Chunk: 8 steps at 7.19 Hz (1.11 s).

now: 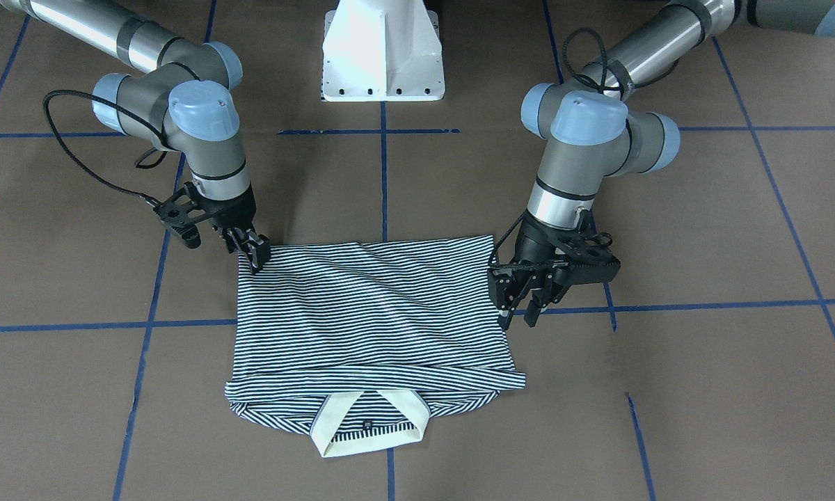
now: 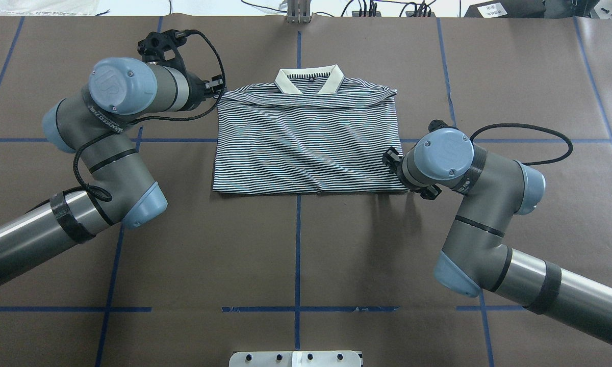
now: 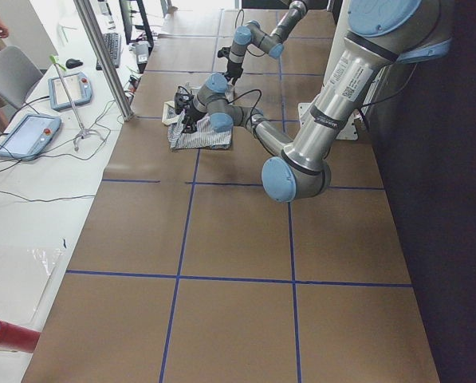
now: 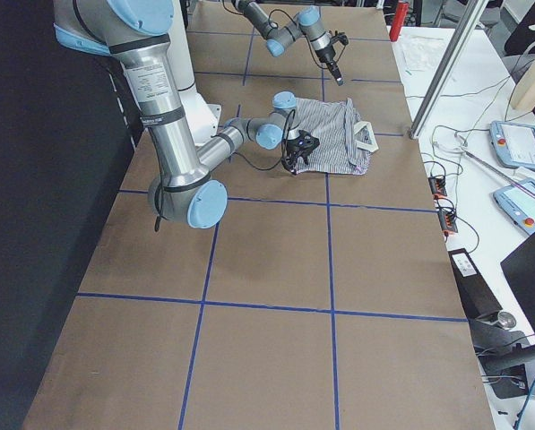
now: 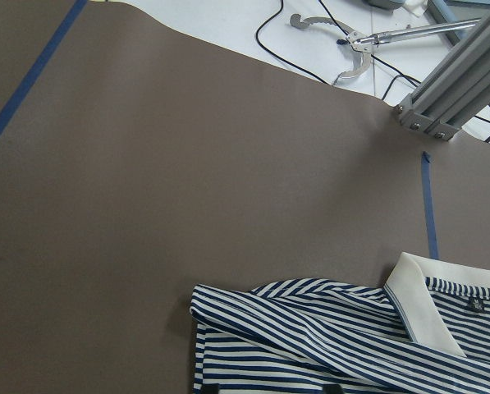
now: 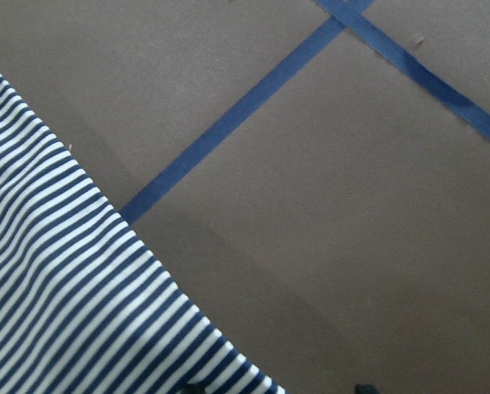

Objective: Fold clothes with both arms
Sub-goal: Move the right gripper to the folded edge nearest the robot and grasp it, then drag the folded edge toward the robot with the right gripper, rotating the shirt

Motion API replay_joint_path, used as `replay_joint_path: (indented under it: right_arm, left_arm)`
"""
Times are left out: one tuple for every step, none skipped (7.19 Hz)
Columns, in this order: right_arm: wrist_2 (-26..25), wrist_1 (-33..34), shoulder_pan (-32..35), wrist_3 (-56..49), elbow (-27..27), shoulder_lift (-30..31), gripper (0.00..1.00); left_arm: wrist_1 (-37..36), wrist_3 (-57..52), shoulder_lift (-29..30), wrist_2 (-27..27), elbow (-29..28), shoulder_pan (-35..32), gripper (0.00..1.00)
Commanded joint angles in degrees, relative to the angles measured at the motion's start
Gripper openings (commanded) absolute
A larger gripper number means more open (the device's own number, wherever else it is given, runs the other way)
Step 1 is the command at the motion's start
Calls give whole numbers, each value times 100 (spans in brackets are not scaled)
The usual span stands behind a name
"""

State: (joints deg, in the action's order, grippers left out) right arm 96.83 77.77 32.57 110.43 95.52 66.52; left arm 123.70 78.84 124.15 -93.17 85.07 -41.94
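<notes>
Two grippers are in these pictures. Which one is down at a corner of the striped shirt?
The right gripper, low at the shirt's corner opposite the collar; the left gripper hangs higher, clear of the fabric.

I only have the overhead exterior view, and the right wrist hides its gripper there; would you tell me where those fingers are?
Observer: In the front-facing view, the right gripper is at the polo shirt's corner on the robot's side.
Operator: Thank you. Is it shut on the cloth?
Observer: It looks open. The right wrist view shows its fingertips apart, with the striped edge ending between them.
Operator: And the left gripper?
Observer: The front-facing view shows the left gripper open beside the shirt's side edge, with no cloth between its fingers.
</notes>
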Motion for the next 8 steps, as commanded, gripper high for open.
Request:
replay_joint_path:
  right_arm:
    - [11, 2, -49, 14, 19, 28, 65]
    - [11, 2, -49, 31, 19, 28, 42]
    - [29, 2, -49, 23, 28, 28, 6]
    - [38, 2, -49, 31, 80, 45, 0]
    - [55, 2, -40, 31, 211, 80, 0]
    - [55, 11, -49, 40, 282, 142, 0]
    - [81, 37, -145, 66, 674, 342, 0]
    - [108, 80, -459, 93, 1392, 866, 0]
  left_arm:
    - [-4, 0, -4, 0, 1, 2, 52]
    - [5, 0, -4, 0, 10, 2, 52]
    - [-4, 0, -4, 0, 10, 2, 52]
    - [-4, 0, -4, 0, 18, 2, 52]
    - [-4, 0, -4, -8, 53, 2, 52]
    - [-4, 0, -4, -9, 54, 2, 52]
    - [-13, 9, -4, -17, 132, 11, 52]
    - [-13, 183, -13, -26, 237, 63, 53]
